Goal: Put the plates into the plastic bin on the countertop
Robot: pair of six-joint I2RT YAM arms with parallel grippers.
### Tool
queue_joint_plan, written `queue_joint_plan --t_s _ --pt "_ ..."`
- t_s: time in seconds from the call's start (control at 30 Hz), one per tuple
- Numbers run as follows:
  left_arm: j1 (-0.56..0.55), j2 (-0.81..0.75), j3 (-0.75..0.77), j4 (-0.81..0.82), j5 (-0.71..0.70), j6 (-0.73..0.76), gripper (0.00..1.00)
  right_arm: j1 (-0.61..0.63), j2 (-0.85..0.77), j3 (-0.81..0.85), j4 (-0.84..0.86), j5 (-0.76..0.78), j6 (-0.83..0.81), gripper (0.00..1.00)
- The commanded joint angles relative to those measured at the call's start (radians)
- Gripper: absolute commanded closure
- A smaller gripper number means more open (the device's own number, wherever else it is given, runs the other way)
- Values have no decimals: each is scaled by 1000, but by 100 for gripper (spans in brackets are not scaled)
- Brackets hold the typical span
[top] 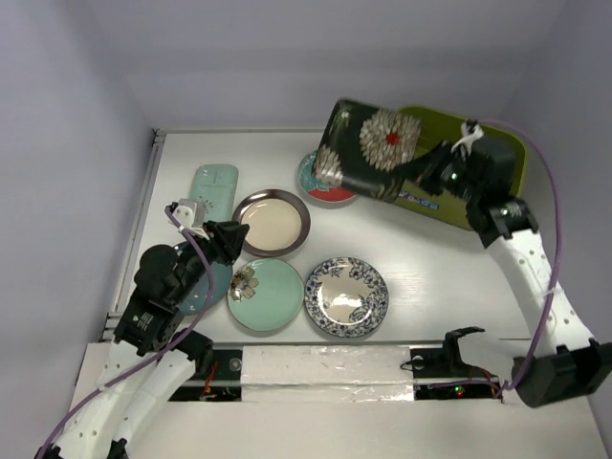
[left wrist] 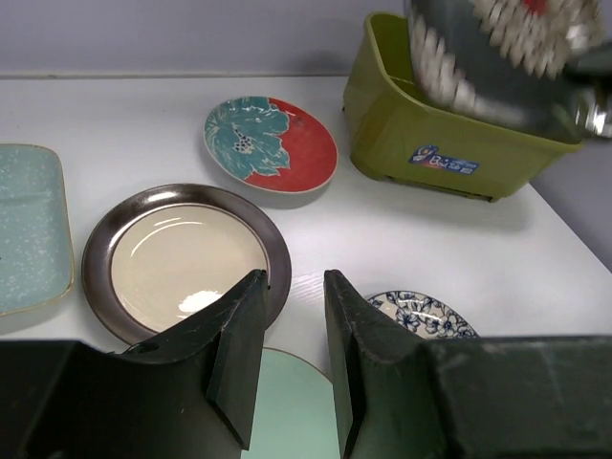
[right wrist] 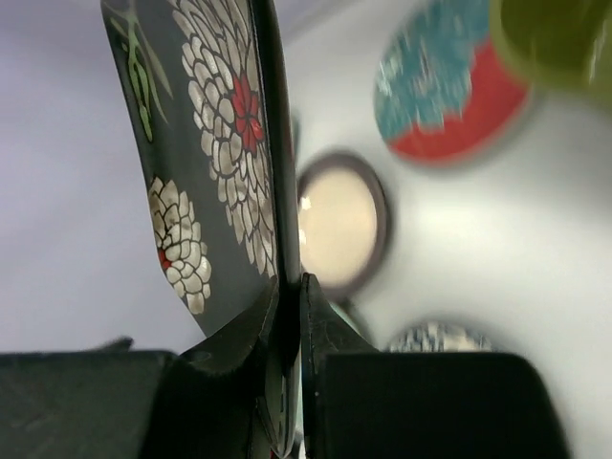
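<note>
Right claw [right wrist: 290,292] pinching black square plate [top: 368,148] by rim. Plate tilted above plastic bin [top: 507,158], counter far-right corner. Likely glazed ceramic: stiff, heavy, slippery, chip-prone; edge grip may pivot. Left claw [left wrist: 295,287] slightly spread, empty.

Right pincer [right wrist: 290,287] tight, aloft; left pincer [left wrist: 292,282] ajar, also aloft.

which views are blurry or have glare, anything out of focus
Left wrist: the black plate is blurred above the bin, and the cream plate shows light glare. Right wrist: the black plate is fairly sharp, the red plate behind it soft. Top view: sharp except for the blurred right gripper and black plate, with soft shadows.
</note>
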Motion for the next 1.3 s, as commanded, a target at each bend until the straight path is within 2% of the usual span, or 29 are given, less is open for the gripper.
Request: queue_joint_plan --t_s 0.0,0.1,0.23,0.47,0.63,0.9,1.27 --pt "-6 -18 45 24 -13 8 72 -127 94 203 163 -55 -118 100" --pt "-6 -35 45 18 -17 9 72 -213 165 308 151 -69 -164 100" --pt "-15 -47 43 18 -25 9 72 -390 266 365 168 -125 -166 100" --pt "-24 -50 45 18 -31 11 72 -549 435 417 155 -203 -186 100" --pt "-34 -51 45 15 -36 11 72 -573 548 500 86 -237 -267 100" --pt "-34 -47 46 15 -37 11 72 -603 715 555 4 -193 -331 100" --pt "-34 -36 45 18 -34 11 72 -603 861 526 -36 -153 -376 100"
